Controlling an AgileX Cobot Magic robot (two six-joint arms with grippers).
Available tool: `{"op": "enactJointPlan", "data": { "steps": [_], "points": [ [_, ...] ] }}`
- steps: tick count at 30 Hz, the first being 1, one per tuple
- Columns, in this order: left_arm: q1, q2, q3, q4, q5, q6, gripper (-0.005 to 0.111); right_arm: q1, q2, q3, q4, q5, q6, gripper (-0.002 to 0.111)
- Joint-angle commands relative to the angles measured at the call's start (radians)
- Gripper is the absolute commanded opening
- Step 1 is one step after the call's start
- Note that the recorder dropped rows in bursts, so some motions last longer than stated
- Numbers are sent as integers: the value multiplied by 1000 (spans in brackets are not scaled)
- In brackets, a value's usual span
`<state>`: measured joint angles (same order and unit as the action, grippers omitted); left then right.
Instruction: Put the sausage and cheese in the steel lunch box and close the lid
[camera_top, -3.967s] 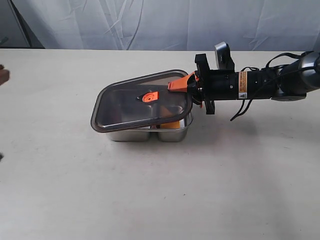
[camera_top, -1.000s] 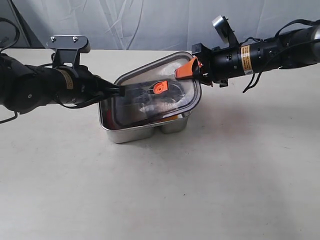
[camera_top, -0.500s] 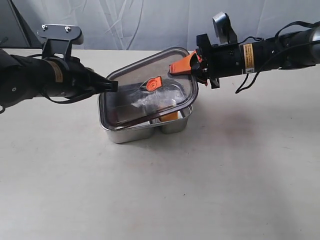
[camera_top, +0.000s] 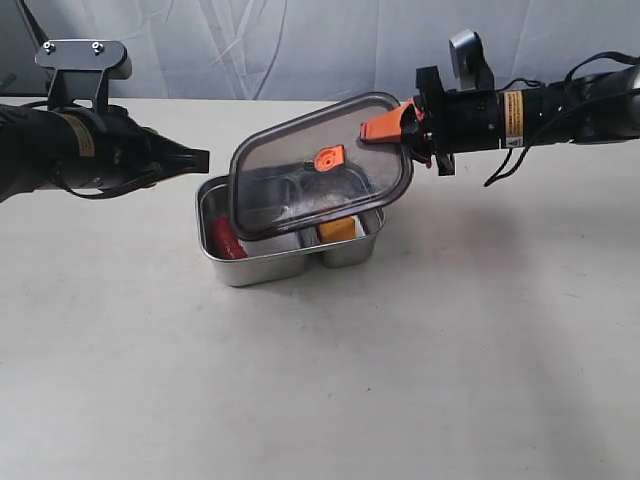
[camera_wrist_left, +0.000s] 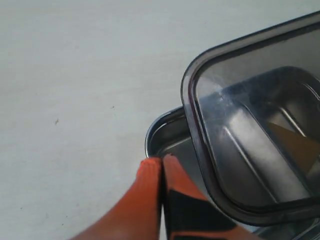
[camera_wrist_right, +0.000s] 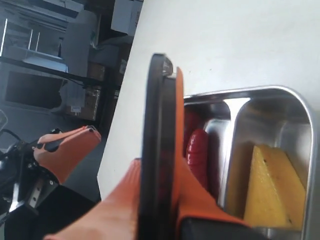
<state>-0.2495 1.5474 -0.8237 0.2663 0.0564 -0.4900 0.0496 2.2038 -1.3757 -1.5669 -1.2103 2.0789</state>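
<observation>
Right pincer (camera_top: 385, 127) gripping lid (camera_top: 290, 180) by raised end, long axis sloping down toward closed, empty left pincer (camera_top: 198, 156)

Lid (camera_top: 300, 190) steeper and higher than before, left pincer (camera_top: 204, 156) back clear of it.

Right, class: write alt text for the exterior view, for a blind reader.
The right gripper holds the dark lid tilted over the steel lunch box on a table. The sausage lies in its larger compartment, the cheese in the smaller. The shut left gripper hangs apart, to the left.
</observation>
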Motion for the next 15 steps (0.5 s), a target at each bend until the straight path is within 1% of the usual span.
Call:
{"op": "enactJointPlan", "data": {
  "steps": [1, 4, 7, 14, 15],
  "points": [
    [2, -8, 2, -5, -12, -5, 0, -1, -6, -8, 49, -11, 28, -1],
    [2, -8, 2, -3, -30, -5, 0, 22, -8, -6, 49, -11, 28, -1],
    [2, -8, 2, -3, -38, -5, 0, 32, -8, -16, 50, -11, -59, -1],
    [2, -8, 2, -3, -34, -3, 0, 34, -35, -56, -1, -11, -58, -1],
    [2, -8, 2, -3, -34, -3, 0, 36, -52, -56, -20, 11, -58, -1]
  ]
}}
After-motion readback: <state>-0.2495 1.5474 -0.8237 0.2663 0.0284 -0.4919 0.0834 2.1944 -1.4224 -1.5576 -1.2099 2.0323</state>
